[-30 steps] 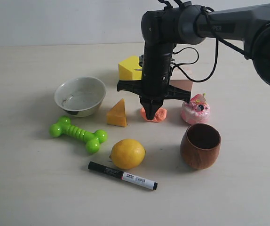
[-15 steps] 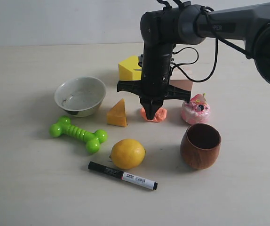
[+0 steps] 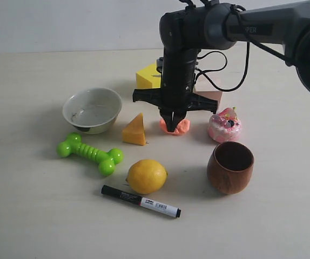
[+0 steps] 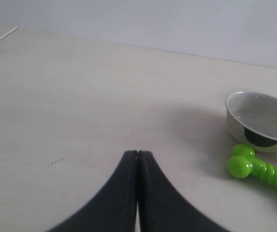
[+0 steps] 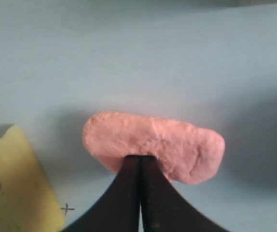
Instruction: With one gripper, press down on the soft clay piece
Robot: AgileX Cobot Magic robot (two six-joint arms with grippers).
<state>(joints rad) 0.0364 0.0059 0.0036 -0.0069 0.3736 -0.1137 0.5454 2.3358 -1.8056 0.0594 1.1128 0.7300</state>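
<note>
Right gripper fingers are pressed together into one point, held at the edge of the soft clay piece. The clay is stuck to the right fingertips, slightly off the table, between the yellow-orange wedge and the toy cake. The left gripper is likewise closed.

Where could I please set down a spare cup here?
Bare table lies left of the bowl and green bone toy, on the camera side of the marker, and right of the wooden cup. It is crowded around the clay piece, hemmed by the cheese wedge, toy cake and right claw.
</note>
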